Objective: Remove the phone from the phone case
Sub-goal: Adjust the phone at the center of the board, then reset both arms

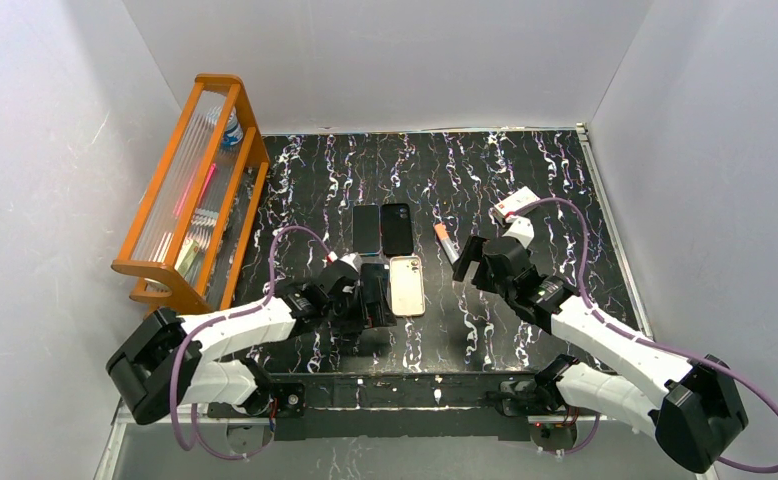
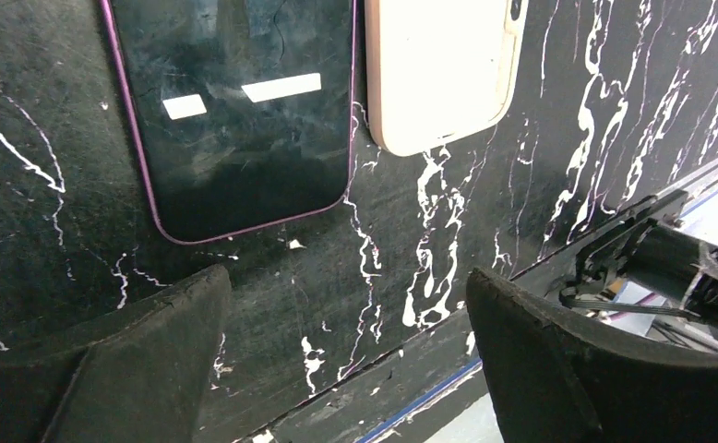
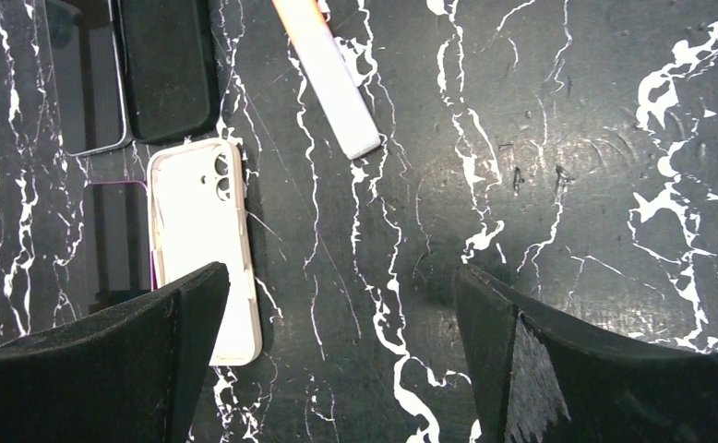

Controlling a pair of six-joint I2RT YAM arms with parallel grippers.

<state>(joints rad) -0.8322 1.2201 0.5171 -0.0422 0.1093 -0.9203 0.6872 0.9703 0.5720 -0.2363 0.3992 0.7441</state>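
Currently, black white-veined tabletop [image 1: 525, 180] with several flat items near its middle.

- Phone [image 2: 235, 120]: lies screen up, dark glass, thin purple rim round the edge. Cannot tell whether that rim is a case or the handset's own frame.
- Cream case [image 2: 438, 65]: flat on the tabletop just beside the phone's right edge, a narrow gap between them, the two parallel. Camera cut-outs show at its far corner in the right wrist view. It holds nothing.
- Left arm [image 1: 235, 330]: reaches in over the near end of the phone. Left jaws spread wide, nothing between them; they hang above bare tabletop just short of the phone's near edge. The tabletop's near rim shows close behind.
- Right arm [image 1: 605, 335]: off to the right of the cream case. Right jaws also spread wide and empty, over open tabletop, the case just beside the left-hand jaw in the wrist view.
- White stick [image 3: 329, 78] with an orange end: lies diagonally beyond the right jaws, apart from the case.
- Two dark slabs [image 1: 397, 228]: side by side, just past the phone and case.
- Orange rack [image 1: 190, 190]: stands along the left wall.
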